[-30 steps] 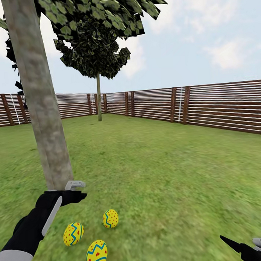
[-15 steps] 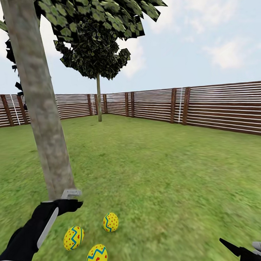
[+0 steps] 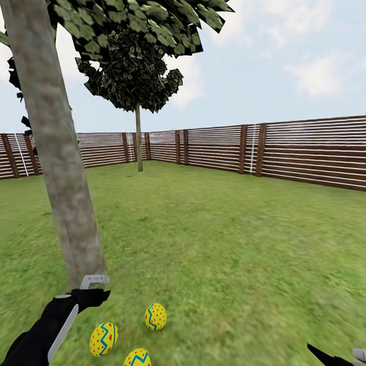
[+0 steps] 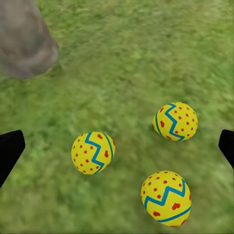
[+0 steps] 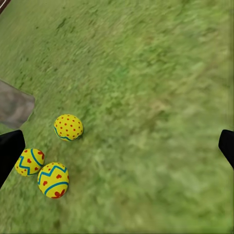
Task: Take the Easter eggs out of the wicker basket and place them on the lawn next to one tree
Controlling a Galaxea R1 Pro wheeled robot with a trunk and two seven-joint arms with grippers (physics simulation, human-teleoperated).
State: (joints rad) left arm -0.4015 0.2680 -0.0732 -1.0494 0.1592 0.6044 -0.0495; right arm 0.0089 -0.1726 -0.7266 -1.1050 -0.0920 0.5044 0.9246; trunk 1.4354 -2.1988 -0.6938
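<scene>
Eggs (image 3: 155, 316) x3 on lawn (image 3: 232, 244) by tree (image 3: 61, 171); both claws spread, empty.

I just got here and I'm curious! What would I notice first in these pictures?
Three bright yellow Easter eggs with blue zigzags and red dots lie on the green lawn. They sit close to a thick grey-brown tree trunk. The left gripper hangs open near them.

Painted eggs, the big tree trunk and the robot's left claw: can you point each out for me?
Easter eggs (image 4: 93, 153): left wrist view, middle of one egg's shell.
Tree (image 3: 58, 155): head view, middle of its grey-brown trunk.
Left claw (image 3: 94, 281): head view, between its fingertips, beside the trunk's base.
</scene>
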